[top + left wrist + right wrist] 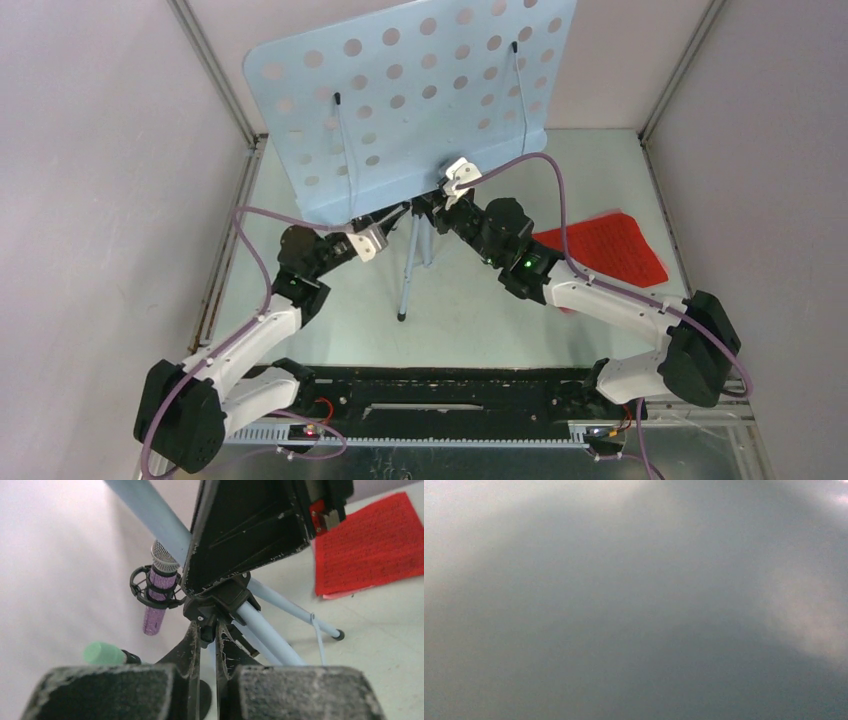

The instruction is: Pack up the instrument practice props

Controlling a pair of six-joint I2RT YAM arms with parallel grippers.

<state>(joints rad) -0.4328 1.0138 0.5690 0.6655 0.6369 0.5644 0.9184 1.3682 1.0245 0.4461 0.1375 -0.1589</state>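
One pale blue perforated music desk (420,90) stands tilted on its blue-grey tripod (410,270) mid-counter (500,320). The left hand (207,632) is pinched on the tripod's black clamp (215,605) under the desk. The right hand (458,178) meets the desk's lower lip, but its grip cannot be told. Red score sheets (605,250) lie to the right. A purple microphone (157,595) in a black mount (140,587) and a mint microphone (102,654) sit beyond the tripod.

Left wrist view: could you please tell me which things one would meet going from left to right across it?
mint microphone → glittery purple microphone → black tripod hub → red score sheet
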